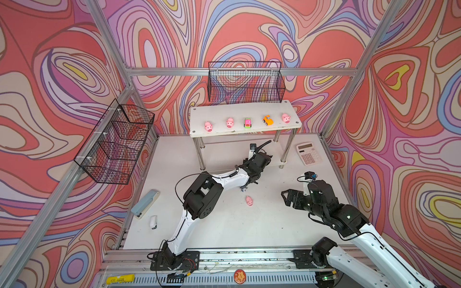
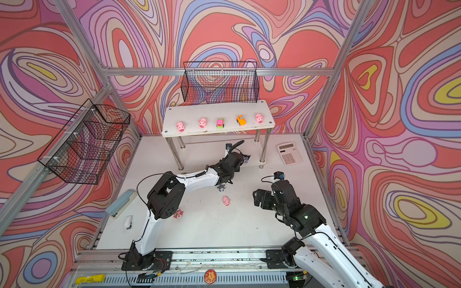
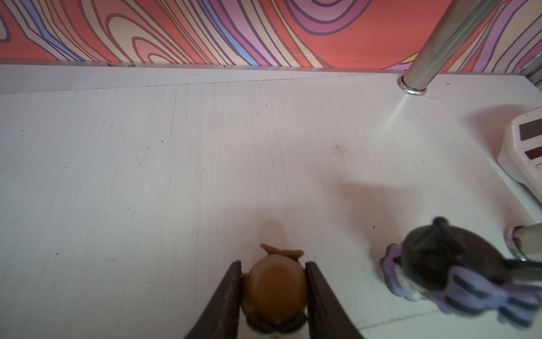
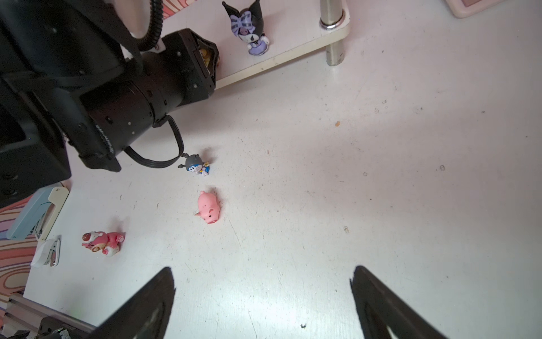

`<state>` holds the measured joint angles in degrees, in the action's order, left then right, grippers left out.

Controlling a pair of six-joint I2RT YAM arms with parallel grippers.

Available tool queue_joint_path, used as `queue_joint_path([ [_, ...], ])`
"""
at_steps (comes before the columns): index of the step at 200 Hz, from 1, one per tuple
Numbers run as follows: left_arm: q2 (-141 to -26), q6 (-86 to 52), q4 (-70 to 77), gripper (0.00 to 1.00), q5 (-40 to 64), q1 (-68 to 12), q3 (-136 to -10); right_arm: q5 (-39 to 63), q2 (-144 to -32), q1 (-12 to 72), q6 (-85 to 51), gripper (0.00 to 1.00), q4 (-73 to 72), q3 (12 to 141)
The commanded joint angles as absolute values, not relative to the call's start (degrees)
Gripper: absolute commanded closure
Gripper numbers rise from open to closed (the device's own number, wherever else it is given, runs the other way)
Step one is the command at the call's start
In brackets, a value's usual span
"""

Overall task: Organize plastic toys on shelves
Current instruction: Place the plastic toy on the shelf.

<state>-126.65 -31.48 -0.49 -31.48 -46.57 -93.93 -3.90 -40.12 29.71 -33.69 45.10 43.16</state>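
We look down into a cell with swirling pink and red walls and a white table. At the upper middle of the frame stand the shelves, two white boards on chrome legs. The top board carries three pink pigs, a pink-green car and an orange car in a row. Black wire baskets hang on the wall behind and at frame left.

The left arm stretches from the lower middle up under the top board. The left gripper is over the lower board, jaws pressed against both sides of the brown figurine, which seems to sit on that board. We judge this to be a placement about to be released. The dark horned figurine stands just beside it, so a straight pull-back looks safest.

The right gripper hovers at centre right, jaws spread wide and empty. The loose pink pig lies on the table to its left in the frame, nearby. Its long axis runs roughly up and down the frame, snout toward the lower edge. We judge the right gripper the nearer free one.

The grey figurine lies just above the pig, close under the left forearm. The pink bear lies beside the left elbow. The calculator at right and the stapler at left are well apart from these.
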Motion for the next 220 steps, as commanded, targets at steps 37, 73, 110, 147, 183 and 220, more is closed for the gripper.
queue_joint_path([
  [37,-127.35,-31.46,0.57,0.58,-31.64,-46.19,-94.18,-4.90,-40.17,29.99,-32.83,0.01,45.93,44.58],
  [73,-126.83,-31.37,0.65,0.56,-31.73,-46.23,-93.70,-4.83,-40.18,29.97,-32.86,0.02,45.92,44.59],
  [110,-126.56,-31.11,0.61,0.55,-31.38,-46.23,-93.64,-4.92,-40.12,29.91,-32.87,0.01,45.89,44.57],
  [147,-125.88,-30.94,0.66,0.54,-31.93,-46.23,-92.66,-4.79,-40.20,29.96,-32.85,0.01,45.94,44.58],
  [183,-124.76,-30.09,1.02,0.47,-32.34,-46.31,-92.00,-4.57,-40.50,30.01,-32.77,0.02,45.75,44.56],
  [220,-124.03,-28.92,1.73,0.43,-32.70,-46.39,-91.42,-4.48,-40.43,29.98,-32.75,0.02,45.66,44.57],
])
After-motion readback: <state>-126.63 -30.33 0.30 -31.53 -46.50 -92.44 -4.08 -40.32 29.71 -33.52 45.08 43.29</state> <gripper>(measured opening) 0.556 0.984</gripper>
